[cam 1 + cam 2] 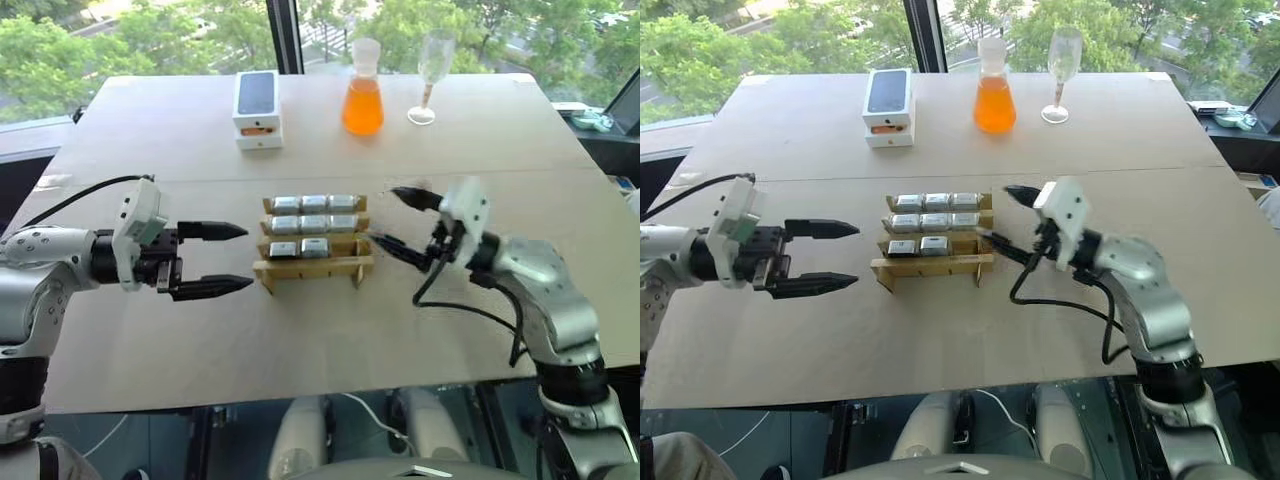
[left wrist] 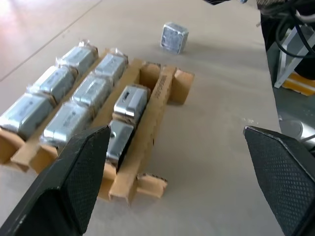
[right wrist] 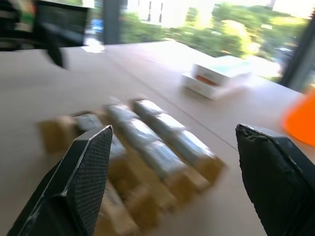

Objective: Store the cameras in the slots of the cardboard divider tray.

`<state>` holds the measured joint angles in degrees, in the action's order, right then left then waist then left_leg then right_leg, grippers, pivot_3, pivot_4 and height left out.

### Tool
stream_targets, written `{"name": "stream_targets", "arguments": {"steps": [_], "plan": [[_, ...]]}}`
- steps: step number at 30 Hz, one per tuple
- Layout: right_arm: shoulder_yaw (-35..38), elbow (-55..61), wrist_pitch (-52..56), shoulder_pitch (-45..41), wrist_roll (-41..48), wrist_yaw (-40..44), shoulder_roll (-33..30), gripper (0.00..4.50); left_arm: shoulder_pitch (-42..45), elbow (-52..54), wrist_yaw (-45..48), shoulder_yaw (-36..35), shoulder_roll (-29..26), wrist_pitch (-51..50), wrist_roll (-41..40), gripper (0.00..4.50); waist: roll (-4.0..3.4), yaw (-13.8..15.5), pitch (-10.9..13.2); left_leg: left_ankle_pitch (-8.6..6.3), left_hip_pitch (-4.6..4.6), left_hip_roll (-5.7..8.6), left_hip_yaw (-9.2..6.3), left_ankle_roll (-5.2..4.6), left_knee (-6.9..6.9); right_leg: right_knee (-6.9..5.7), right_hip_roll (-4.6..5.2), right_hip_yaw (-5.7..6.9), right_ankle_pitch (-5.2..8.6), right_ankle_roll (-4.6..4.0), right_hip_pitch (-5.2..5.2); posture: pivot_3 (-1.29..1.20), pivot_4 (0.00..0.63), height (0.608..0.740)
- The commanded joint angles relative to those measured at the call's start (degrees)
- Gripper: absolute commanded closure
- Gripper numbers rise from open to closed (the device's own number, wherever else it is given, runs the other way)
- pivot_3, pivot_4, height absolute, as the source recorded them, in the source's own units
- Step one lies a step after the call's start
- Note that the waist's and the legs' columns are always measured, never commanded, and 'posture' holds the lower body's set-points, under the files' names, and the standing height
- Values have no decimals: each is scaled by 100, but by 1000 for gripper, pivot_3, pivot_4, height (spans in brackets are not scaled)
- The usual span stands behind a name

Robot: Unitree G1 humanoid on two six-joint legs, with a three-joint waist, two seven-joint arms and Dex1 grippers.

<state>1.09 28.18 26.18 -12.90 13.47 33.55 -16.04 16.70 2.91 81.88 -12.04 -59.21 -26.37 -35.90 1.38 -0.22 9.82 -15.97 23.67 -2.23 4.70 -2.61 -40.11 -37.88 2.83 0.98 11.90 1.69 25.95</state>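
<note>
Surface (image 1: 150,130) carries the cardboard divider tray (image 1: 312,268) at centre, between my hands. Cameras (image 1: 314,223) fill far + mid rows, 3 each; near row has 2, right slot empty. 1 loose camera (image 2: 174,37) lies on the surface beyond the tray's right end. My left hand (image 1: 212,259) w/ fingers apart, just left of tray, holds nothing. Right hand (image 1: 398,222) fingers apart too, at tray's right end, nothing in it.

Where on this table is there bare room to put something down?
Bare table runs along the near edge, before the cardboard divider tray, and between tray and white phone box. Crowded: the tray's sides, flanked by left gripper and right gripper.
</note>
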Motion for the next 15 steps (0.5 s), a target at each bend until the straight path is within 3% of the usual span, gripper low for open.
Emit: {"name": "stream_targets", "arguments": {"steps": [1, 6, 11, 15], "plan": [[179, 894, 333, 835, -498, -1293, 407, 551, 278, -224, 198, 165, 34, 189, 117, 0, -2, -16, 0, 1, 0, -1, 5, 1, 0, 0, -2, -1, 0, 0, 1, 0, 150, 740], [-178, 1195, 1220, 1629, -569, -2317, 1280, 551, 676, -497, 429, 458, 133, 226, 216, 0, 2, -83, -2, 3, -7, -5, 8, 4, -2, -2, -8, -14, 2, 0, 2, 0, 150, 740], [-536, 878, 1403, 1571, -918, -2721, 1385, 551, 956, -742, 519, 631, 240, 369, 402, 0, 2, -73, -2, 1, -17, -10, -4, -6, -6, -7, -12, -20, 12, -8, -1, 0, 150, 740], [-351, 649, 1596, 1362, -957, -3004, 1473, 551, 985, -751, 542, 648, 298, 401, 446, 0, 2, -55, -2, 1, -14, -10, -9, -5, -7, -7, -13, -17, 8, -16, -2, 0, 150, 740]]}}
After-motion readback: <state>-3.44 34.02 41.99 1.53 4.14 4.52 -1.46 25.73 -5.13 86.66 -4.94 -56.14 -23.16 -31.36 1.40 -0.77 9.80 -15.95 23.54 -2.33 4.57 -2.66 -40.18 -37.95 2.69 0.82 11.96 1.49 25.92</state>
